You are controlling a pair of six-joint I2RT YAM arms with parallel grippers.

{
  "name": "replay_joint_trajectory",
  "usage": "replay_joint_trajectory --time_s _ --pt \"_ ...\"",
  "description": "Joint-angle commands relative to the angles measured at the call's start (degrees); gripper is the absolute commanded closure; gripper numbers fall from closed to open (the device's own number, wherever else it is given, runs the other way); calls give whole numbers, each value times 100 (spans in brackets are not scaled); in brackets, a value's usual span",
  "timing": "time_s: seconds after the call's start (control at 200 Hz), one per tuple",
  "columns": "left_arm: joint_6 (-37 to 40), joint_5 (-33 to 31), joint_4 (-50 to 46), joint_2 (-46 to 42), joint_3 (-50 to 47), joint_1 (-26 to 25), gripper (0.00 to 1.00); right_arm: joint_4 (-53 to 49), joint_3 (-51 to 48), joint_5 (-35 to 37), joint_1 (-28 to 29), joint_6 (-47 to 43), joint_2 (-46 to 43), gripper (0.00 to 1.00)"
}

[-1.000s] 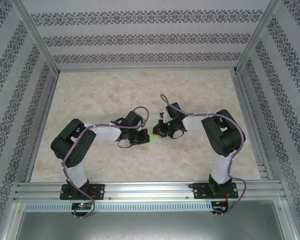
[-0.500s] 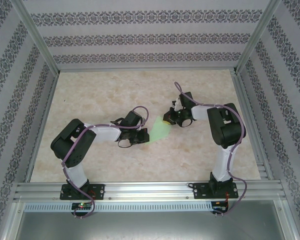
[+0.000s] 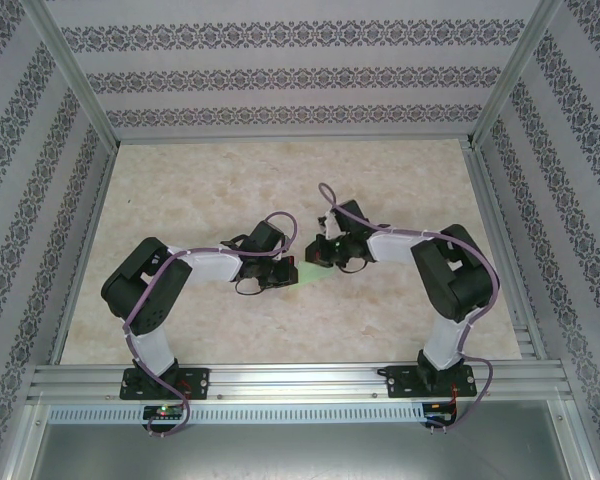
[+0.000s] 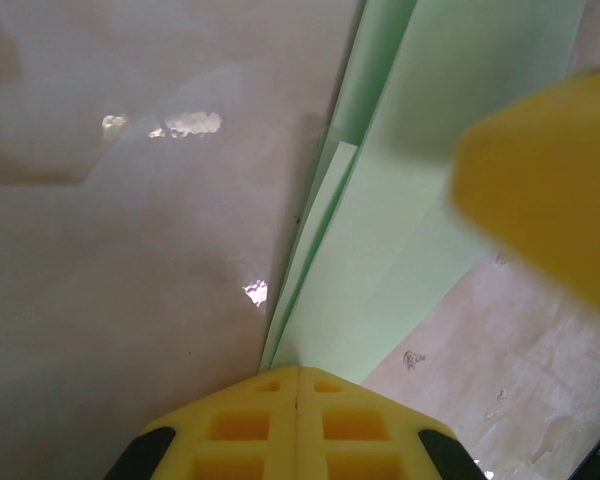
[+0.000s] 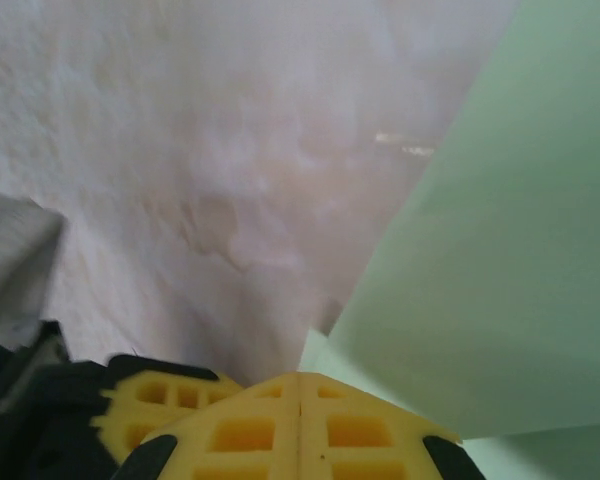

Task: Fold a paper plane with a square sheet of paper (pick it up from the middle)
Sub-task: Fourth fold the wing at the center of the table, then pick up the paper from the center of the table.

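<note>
The pale mint-green paper (image 3: 306,271), folded into several long layers (image 4: 400,210), lies low over the table between the two grippers. My left gripper (image 3: 283,272) is shut on it: the yellow fingertips (image 4: 298,374) meet right where the paper's creased edge runs in. My right gripper (image 3: 320,256) is shut, its closed tips (image 5: 300,378) at the paper's corner, and the green sheet (image 5: 490,260) spreads off to their right. I cannot tell whether any paper sits between the right jaws. The right gripper's yellow finger (image 4: 545,190) hangs over the paper in the left wrist view.
The beige marbled tabletop (image 3: 210,190) is bare around the arms. Patterned walls and aluminium frame rails (image 3: 280,378) bound it on all sides. The left gripper's yellow fingers (image 5: 155,400) show close beside the right one's.
The right gripper swung away to the upper right, uncovering the folded paper, then came back down-left onto it. The left gripper and paper stayed in place.
</note>
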Motion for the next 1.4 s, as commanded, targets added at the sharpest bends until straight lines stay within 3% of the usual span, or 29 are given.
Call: replay_joint_trajectory --time_s 0.0,0.455,0.659,0.829,0.939,1.014,1.129,1.399 --pt "118 -462 -1142 281 -200 97 100 178 -55 174 -9 27 232 100" --pt "106 -371 -1064 298 -288 97 100 -162 524 499 -1628 -336 781 100" --pt "162 -302 -1048 278 -239 98 100 -502 1017 570 -1695 -303 614 100" --pt "266 -41 -852 11 -112 95 100 -604 669 631 -1628 -52 -143 91" --pt "328 45 -823 -357 235 97 85 -469 40 821 -1508 370 -822 76" --pt "322 -173 -883 -630 427 108 77 -380 -388 1005 -1384 709 -1280 62" --pt "289 -521 -904 -973 481 175 68 -229 -878 1255 -1114 1193 -1774 50" --pt "182 -1084 -996 -1474 176 478 51 323 -866 1320 -346 1796 -1403 50"
